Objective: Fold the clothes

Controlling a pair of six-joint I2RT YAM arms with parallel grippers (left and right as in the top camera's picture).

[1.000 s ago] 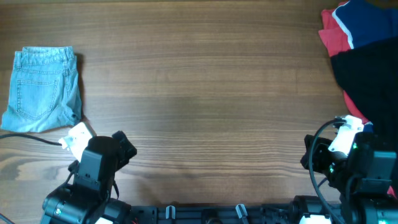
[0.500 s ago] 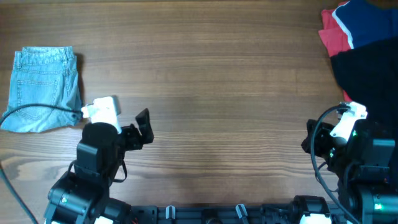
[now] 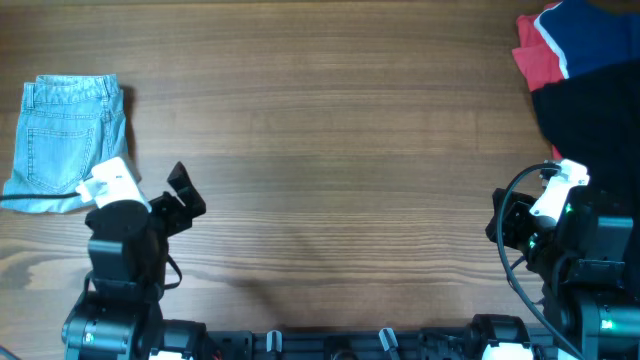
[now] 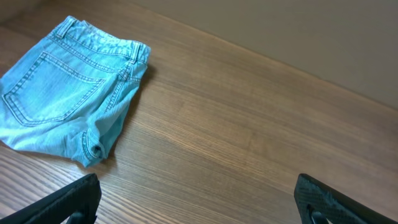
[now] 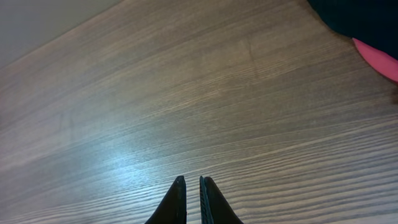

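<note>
Jeans (image 3: 68,140) sit compactly folded at nine o'clock. The left tool (image 3: 185,190), fingers apart, has swung back toward them, probably for a last adjustment. The right tool (image 5: 189,186) is together.

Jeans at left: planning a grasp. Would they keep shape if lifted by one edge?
Probably not: the jeans lie in soft folded layers, so they would likely droop and unfold. Pushed, they may bunch rather than slide, given the rumpled hem.

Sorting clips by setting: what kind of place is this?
Probably a robot workbench for laundry folding: wood-grain table, folded denim jeans, heap of red, navy and black garments, left arm and right arm.
</note>
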